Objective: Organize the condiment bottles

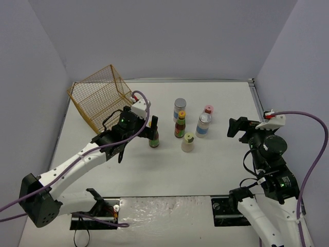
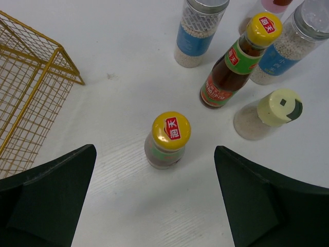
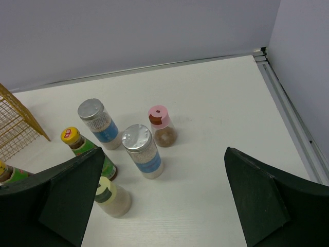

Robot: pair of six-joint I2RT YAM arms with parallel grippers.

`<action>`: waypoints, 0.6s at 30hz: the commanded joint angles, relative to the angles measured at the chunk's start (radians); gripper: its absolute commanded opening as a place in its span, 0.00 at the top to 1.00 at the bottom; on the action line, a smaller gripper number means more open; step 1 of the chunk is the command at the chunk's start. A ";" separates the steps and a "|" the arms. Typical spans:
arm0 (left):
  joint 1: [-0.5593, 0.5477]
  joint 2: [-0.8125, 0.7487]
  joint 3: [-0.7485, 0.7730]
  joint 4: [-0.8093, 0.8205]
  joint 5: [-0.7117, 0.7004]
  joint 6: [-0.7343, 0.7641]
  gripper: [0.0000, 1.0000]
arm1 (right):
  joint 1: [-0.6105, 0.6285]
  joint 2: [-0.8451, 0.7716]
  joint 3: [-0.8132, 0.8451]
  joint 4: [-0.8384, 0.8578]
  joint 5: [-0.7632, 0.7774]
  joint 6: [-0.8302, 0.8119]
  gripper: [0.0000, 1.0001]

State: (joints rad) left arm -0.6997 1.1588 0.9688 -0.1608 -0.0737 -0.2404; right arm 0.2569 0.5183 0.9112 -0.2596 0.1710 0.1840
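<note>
Six condiment bottles stand mid-table. One dark yellow-capped bottle [image 1: 153, 138] [image 2: 167, 141] stands apart on the left. My left gripper [image 1: 150, 125] [image 2: 156, 151] hovers over it, open, the bottle beyond its fingertips and untouched. To its right cluster the second dark bottle [image 1: 180, 125] [image 2: 232, 67], two silver-lidded blue-labelled jars [image 1: 179, 109] [image 1: 203, 125], a pink-capped bottle [image 1: 208, 110] [image 3: 163, 126] and a pale green-capped one [image 1: 188, 143] [image 3: 113, 196]. My right gripper [image 1: 238, 127] [image 3: 164, 153] is open and empty, right of the cluster and facing it.
A gold wire basket [image 1: 100, 99] [image 2: 28, 87] lies tipped at the back left, just behind the left arm. Grey walls enclose the table on three sides, with a metal rail [image 3: 288, 110] along the right edge.
</note>
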 commanded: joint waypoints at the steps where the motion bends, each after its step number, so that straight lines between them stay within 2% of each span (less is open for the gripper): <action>1: -0.046 0.074 0.025 0.237 -0.122 -0.029 0.03 | 0.007 0.035 0.035 0.054 -0.063 0.008 0.00; 7: -0.083 0.145 -0.015 0.321 -0.187 -0.062 0.05 | 0.007 0.043 0.031 0.054 -0.087 0.009 0.00; 18: -0.095 0.175 -0.070 0.362 -0.253 -0.106 0.32 | 0.007 0.045 0.028 0.055 -0.106 0.009 0.00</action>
State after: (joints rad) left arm -0.7852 1.3483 0.8945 0.0880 -0.2749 -0.3106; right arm 0.2569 0.5400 0.9112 -0.2622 0.0864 0.1871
